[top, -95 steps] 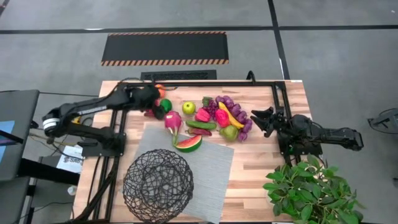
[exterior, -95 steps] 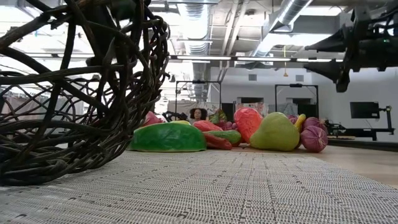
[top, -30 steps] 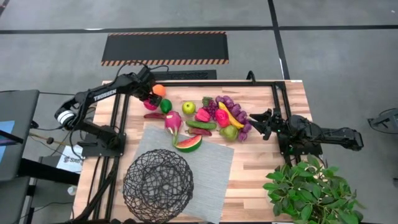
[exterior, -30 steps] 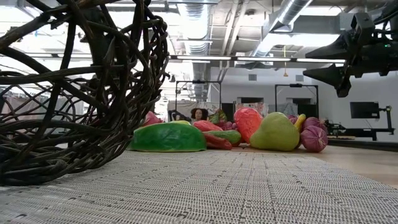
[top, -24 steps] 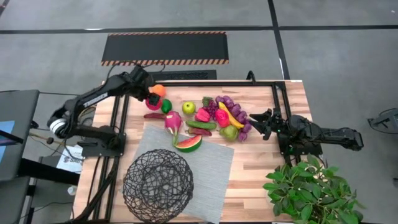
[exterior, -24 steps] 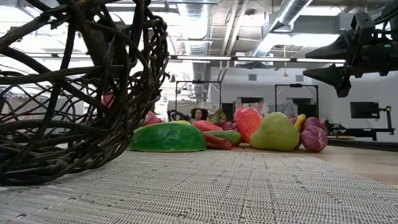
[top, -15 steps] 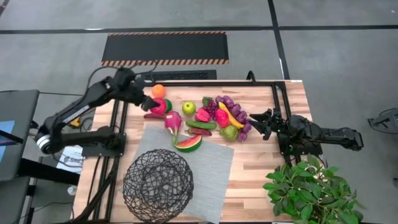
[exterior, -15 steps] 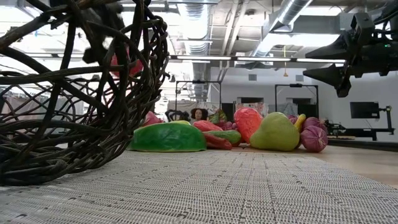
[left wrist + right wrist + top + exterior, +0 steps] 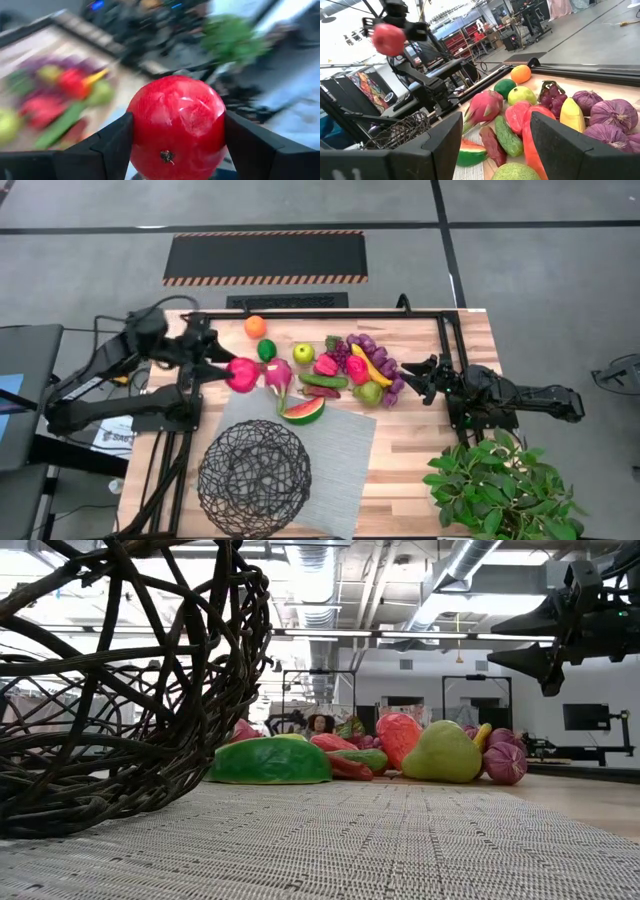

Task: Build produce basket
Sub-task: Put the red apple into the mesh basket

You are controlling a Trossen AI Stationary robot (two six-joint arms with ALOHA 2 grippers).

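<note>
Holding: left gripper (image 9: 232, 370) clamped on a red apple (image 9: 241, 374), one finger (image 9: 112, 145) on each side, lifted above the desk's left part, at the mat's far-left corner.
Right gripper (image 9: 409, 373): fingers spread apart, nothing between them, hanging over the desk's right half, just beside the produce (image 9: 345, 368).
Basket (image 9: 254, 471): empty dark wire bowl near the desk's front edge, on the grey mat (image 9: 335, 463), left of centre.
Produce: clustered mid-desk toward the back edge; orange (image 9: 255, 326) and lime (image 9: 266, 349) near the back-left, green apple (image 9: 303, 353) beside them, watermelon slice (image 9: 304, 410) on the mat's far edge, banana (image 9: 370, 367) and purple pieces to the right.
Plant (image 9: 503, 484): leafy, at the desk's front-right corner.
</note>
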